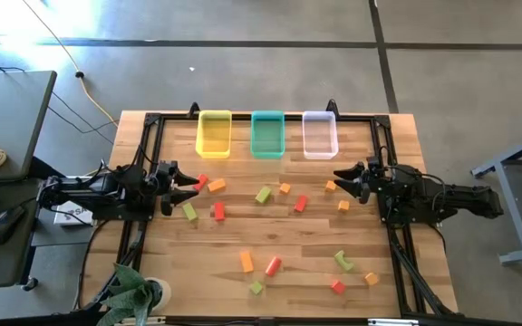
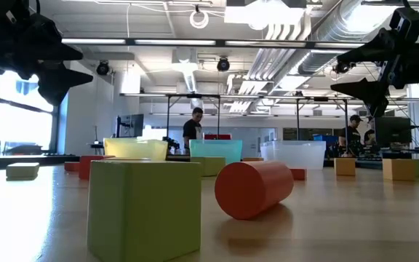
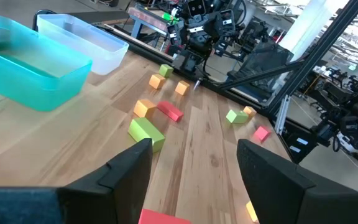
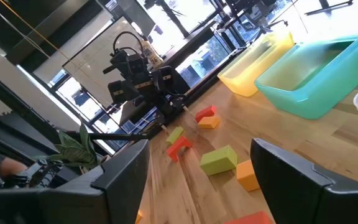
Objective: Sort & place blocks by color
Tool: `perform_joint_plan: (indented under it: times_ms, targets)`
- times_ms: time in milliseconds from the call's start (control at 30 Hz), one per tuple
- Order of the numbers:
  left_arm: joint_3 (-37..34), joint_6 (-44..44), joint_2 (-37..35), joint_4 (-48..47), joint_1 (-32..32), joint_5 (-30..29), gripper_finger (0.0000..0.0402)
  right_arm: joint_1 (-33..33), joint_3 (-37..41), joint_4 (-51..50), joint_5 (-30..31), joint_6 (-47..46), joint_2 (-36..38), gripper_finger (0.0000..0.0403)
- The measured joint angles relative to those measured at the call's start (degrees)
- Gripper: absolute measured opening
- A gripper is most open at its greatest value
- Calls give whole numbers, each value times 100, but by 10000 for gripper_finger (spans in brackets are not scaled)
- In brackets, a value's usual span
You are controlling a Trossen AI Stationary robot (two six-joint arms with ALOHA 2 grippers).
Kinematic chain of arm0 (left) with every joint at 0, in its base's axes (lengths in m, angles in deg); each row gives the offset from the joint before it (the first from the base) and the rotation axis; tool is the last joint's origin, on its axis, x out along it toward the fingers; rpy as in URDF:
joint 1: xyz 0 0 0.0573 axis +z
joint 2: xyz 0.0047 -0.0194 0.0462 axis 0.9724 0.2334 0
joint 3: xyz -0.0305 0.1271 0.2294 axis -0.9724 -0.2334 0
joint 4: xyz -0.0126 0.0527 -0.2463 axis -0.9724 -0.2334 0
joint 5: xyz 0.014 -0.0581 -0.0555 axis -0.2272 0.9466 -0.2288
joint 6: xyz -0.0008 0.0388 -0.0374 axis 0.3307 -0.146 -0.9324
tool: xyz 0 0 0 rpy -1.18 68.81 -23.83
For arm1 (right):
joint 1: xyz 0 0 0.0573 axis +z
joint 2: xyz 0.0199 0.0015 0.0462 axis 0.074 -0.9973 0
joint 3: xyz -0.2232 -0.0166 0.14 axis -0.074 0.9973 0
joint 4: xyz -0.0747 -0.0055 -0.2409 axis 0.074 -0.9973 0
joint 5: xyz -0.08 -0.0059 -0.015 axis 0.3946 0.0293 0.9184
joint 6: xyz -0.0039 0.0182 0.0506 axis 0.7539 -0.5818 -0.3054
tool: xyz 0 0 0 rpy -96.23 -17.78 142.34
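Observation:
Small orange, red and light green blocks lie scattered on the wooden table (image 1: 279, 235), each resting flat on it. Among them are a red block (image 1: 201, 181) and an orange one (image 1: 217, 186) just ahead of my left gripper (image 1: 187, 179), and an orange block (image 1: 331, 186) beside my right gripper (image 1: 343, 174). Both grippers hover open above the table at its left and right sides, pointing toward each other, with nothing between their fingers (image 3: 129, 177) (image 4: 291, 180). A green cube (image 2: 144, 207) and a red cylinder (image 2: 253, 188) lie near the table's front edge.
A yellow bin (image 1: 213, 134), a teal bin (image 1: 267, 134) and a clear bin (image 1: 319, 134) stand in a row at the table's far edge. A black frame (image 1: 152, 145) runs around the table. A potted plant (image 1: 130, 294) sits at the near left corner. People stand in the room beyond.

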Motion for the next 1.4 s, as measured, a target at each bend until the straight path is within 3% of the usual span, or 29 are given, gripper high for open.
perform_joint_plan:
  times_ms: [1400]
  targets:
    - [-2,-2,-2,20,1,-153,225,-2,1,0,1,1,-1,268]
